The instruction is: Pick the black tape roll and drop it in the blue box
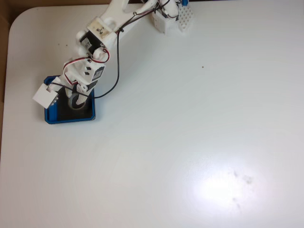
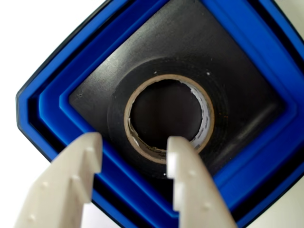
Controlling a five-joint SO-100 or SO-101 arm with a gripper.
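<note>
Pale claw (image 2: 135, 164) fingers stood spread, gripping nothing, above the black tape roll (image 2: 216, 111), which lay flat on the blue box (image 2: 52, 102) floor. Drop looked done; only withdrawing seemingly remained.

We see bare tabletop (image 1: 199, 142) right of the blue box (image 1: 90, 114); the black tape roll (image 2: 123, 90) fills its floor.

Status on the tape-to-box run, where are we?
Looks done: the black tape roll with its pale core lies flat on the black floor of the blue-walled square box. In hand: nothing; the white two-finger tool hangs open above it, fingers apart. Left: probably just retracting the arm.
</note>
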